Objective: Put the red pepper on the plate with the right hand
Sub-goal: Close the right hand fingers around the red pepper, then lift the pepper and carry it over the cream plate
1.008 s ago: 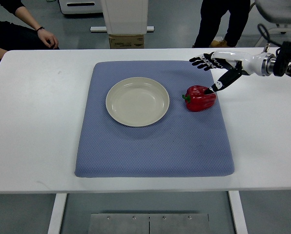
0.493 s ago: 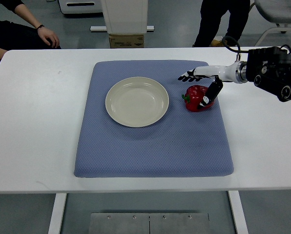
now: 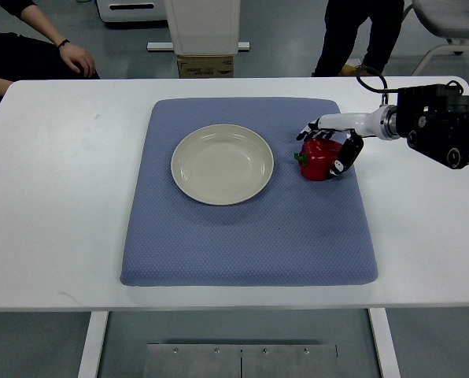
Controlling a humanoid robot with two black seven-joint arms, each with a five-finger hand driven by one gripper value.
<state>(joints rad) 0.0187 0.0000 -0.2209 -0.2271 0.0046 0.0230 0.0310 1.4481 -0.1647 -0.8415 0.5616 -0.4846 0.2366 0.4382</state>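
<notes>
1. Right hand now wrapped round the red pepper: fingers curled over its far side, thumb on the near-right side. Reads as closing into a grasp. Pepper not lifted, so I can't say the grip is firm.
2. Change: a second ago the hand was spread, up and right of the pepper, only the thumb tip at its right shoulder. Half a second ago it had moved in over the top. Now the fingers have tucked down around it.
3. Pepper hasn't shifted in that time. It sits on the blue mat, just right of the cream plate, not touching the rim.
4. Meaning: reach done, grasp about complete. Lift and a short carry left to the plate are still ahead.
5. Pepper lies on its side. Long axis runs roughly left-right, green stem pointing at the plate, blunt end toward the wrist.
6. Left arm not in view.
7. Beyond the white table's far edge from the plate: a seated person's hand at far left, another person's legs standing at far right.
</notes>
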